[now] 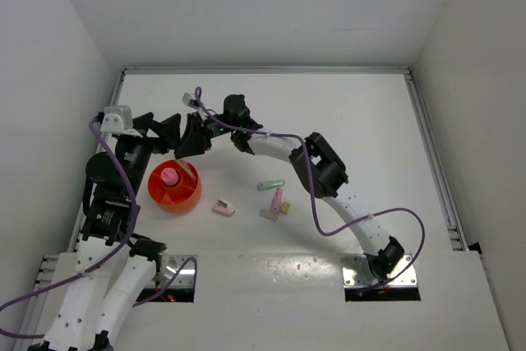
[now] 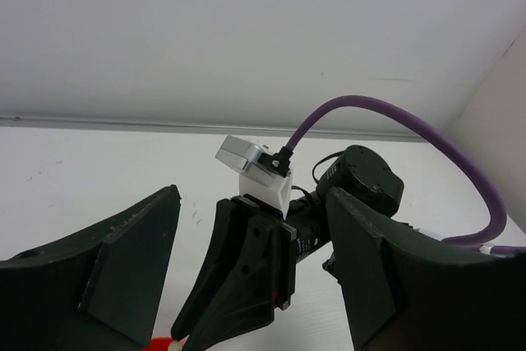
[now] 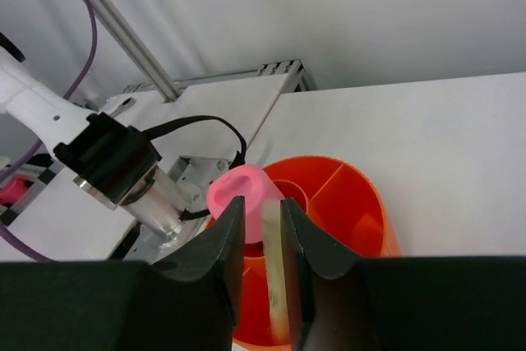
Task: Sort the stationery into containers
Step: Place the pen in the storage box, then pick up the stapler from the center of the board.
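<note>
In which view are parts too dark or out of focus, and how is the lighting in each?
Top external: even light, faint shadows, all sharp. Left wrist: the left gripper, jaws open, is near black, detail lost. Right wrist: the right gripper is dark and blurred, but the pale beige stick between its jaws and the orange bowl are bright and clear.

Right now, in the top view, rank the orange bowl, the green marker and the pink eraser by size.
1. Orange bowl, clearly largest.
2. Green marker, longer than the eraser.
3. Pink eraser, shorter but thicker; these two are close.
</note>
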You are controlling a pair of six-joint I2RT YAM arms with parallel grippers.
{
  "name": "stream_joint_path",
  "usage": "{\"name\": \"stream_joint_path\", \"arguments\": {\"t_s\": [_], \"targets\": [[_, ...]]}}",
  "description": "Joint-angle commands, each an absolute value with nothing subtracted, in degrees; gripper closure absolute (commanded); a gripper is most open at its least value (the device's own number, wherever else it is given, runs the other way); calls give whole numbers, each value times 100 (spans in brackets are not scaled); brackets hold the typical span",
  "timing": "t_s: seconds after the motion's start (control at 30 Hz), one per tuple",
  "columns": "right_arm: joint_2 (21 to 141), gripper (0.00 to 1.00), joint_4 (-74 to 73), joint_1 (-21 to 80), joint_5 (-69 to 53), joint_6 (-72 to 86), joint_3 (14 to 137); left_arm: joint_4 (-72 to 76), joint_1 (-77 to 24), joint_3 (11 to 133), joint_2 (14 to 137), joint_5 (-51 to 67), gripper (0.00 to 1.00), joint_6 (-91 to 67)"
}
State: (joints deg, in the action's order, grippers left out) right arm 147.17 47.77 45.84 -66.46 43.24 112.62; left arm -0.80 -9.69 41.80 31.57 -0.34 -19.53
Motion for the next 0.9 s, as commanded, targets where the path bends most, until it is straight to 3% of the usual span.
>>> {"name": "stream_joint_path", "arguments": {"t_s": [0.0, 0.37, 0.5, 0.53, 0.63, 0.73, 0.77, 0.83, 0.87], "targets": [[14695, 76, 5335, 4579, -6926, 4254, 11136, 44, -932, 4184, 3094, -53, 23, -1881], [14309, 72, 5335, 4456, -6926, 4438, 10969, 44, -932, 4184, 3094, -53, 23, -1881], [13835, 77, 4958, 3931, -6794, 4491, 10724, 96, -932, 4184, 3094, 8, 46, -1881], [13730, 79, 4827, 3824, -6716, 4491, 10670, 97, -932, 4184, 3094, 9, 60, -1881], [13353, 80, 4299, 3429, -6715, 4351, 10425, 158, -932, 4184, 3163, 323, 78, -1934], [13070, 85, 2285, 3138, -6540, 3003, 10520, 290, -932, 4131, 3471, 1007, 81, -2170], [12887, 85, 153, 3138, -5956, 2249, 10851, 290, -932, 4131, 3785, 1254, 81, -2284], [12727, 76, -1452, 3076, -5242, 215, 11065, 11, -1071, 4489, 4199, 1711, 81, -2609], [12587, 44, -2520, 3076, -4447, -250, 11135, -270, -1342, 4691, 4445, 1714, 77, -2706]]}}
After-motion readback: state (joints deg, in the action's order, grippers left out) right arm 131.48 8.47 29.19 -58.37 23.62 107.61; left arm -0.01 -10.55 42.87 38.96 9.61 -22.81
